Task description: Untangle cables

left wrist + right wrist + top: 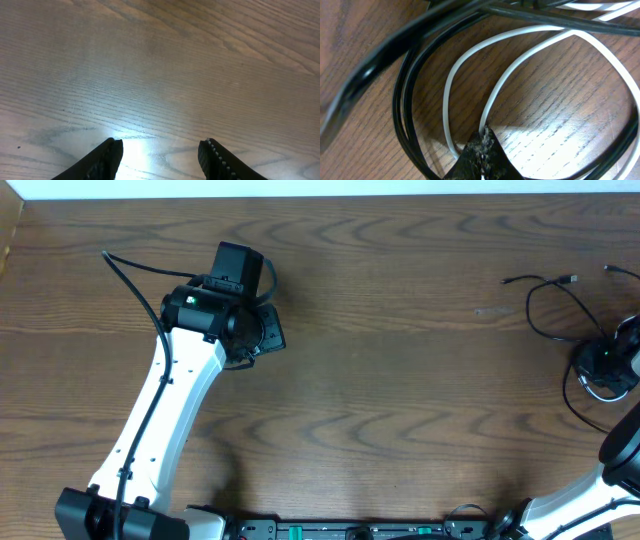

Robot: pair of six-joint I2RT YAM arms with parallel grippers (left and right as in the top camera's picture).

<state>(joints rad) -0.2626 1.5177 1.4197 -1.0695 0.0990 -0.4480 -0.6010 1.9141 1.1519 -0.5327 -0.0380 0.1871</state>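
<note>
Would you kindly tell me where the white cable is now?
The white cable loops on the table inside the black cables in the right wrist view, one strand pinched in the shut right gripper, at the table's far right overhead.

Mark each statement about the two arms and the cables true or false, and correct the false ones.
1. The left gripper is open and empty. True.
2. The cables lie beneath the left gripper. False: they lie at the far right, by the right gripper; only bare table is beneath the left one.
3. The right gripper is shut on the white cable. True.
4. The white cable lies straight. False: it curves in loops.
</note>
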